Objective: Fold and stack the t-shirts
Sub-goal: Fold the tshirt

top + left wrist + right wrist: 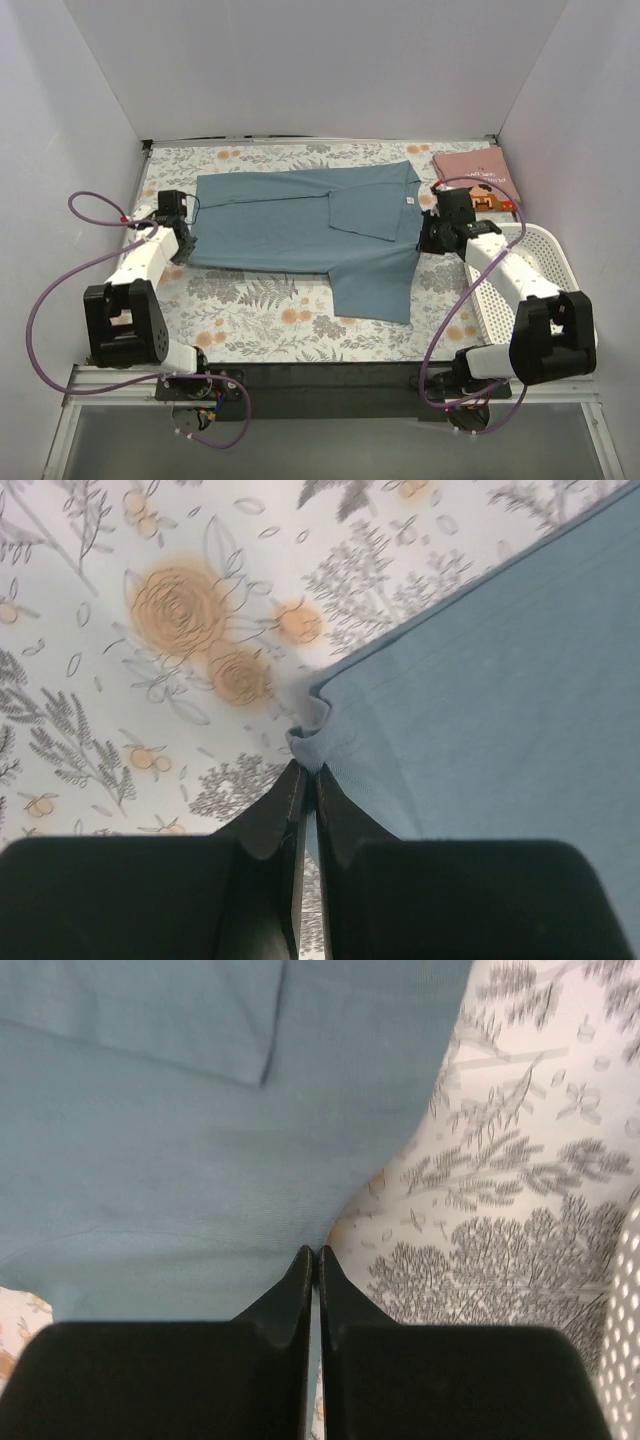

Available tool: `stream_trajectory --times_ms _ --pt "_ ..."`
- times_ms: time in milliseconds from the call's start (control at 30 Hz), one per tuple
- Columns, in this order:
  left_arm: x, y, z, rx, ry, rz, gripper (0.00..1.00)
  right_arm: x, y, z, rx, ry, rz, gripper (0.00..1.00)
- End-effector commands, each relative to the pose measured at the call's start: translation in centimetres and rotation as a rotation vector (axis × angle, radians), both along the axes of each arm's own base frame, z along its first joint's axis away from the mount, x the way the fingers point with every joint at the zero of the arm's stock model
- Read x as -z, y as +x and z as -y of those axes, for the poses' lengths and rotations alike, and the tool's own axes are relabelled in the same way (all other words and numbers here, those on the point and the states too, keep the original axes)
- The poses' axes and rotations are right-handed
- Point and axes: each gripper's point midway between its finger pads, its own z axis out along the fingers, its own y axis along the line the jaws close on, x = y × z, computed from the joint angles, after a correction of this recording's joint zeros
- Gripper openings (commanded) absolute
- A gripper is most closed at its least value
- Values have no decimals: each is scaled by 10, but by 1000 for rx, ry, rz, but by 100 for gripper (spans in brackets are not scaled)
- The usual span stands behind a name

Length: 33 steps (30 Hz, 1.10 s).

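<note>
The teal-blue t-shirt [310, 225] lies spread across the floral table cloth, with one flap folded over its middle and a small neck label near its right end. My left gripper [186, 238] is at the shirt's left edge, shut on a bunched corner of the cloth [312, 742]; the gripper [308, 772] sits low over the table. My right gripper [428, 236] is at the shirt's right edge and is shut on that hem [300, 1230], as the right wrist view [317, 1251] shows. The pink book lies at the back right.
A white perforated basket [530, 262] stands at the right edge, under and beside my right arm. White walls close in the table on three sides. The floral table cloth [270, 320] shows bare in front of the teal shirt.
</note>
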Motion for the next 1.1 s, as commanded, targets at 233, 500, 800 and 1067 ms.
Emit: stream_trajectory --times_ms 233,500,800,1067 --pt "1 75 -5 12 -21 -12 0 -44 82 2 -29 -12 33 1" --pt "16 108 -10 8 -13 -14 0 -36 134 1 -46 4 11 1" --pt "30 128 -9 33 -24 -1 0 -7 155 5 -50 -5 -40 1" --pt "39 134 -6 60 -34 31 11 19 159 13 -42 -29 -81 6"
